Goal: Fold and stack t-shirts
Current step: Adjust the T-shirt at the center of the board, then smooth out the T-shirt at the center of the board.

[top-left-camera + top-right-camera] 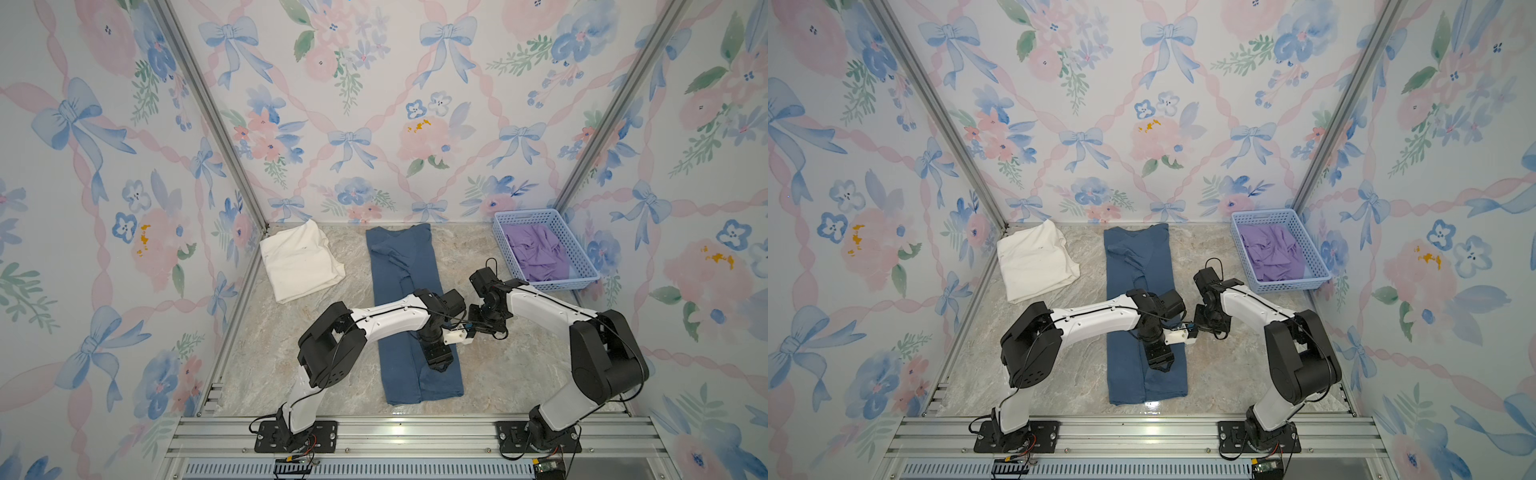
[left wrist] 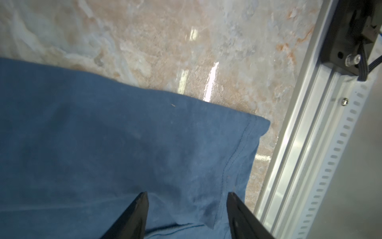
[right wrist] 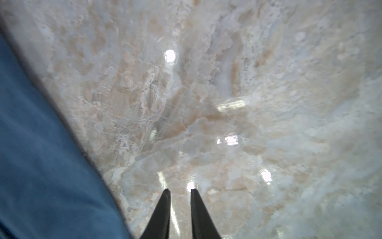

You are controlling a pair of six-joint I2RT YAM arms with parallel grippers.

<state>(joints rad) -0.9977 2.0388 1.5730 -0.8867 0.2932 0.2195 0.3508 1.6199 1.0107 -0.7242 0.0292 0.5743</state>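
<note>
Blue t-shirt [image 1: 399,266] lies long-folded on the table [image 1: 345,287]. Our left gripper [image 2: 187,193] gapes over its near hem; right gripper [image 3: 180,190] sits ajar and empty beside it. Risk: we pinch one layer and the fold peels open.

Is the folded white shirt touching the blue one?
Apart. Both top views show bare marble tabletop between the white shirt and the blue shirt.
</note>
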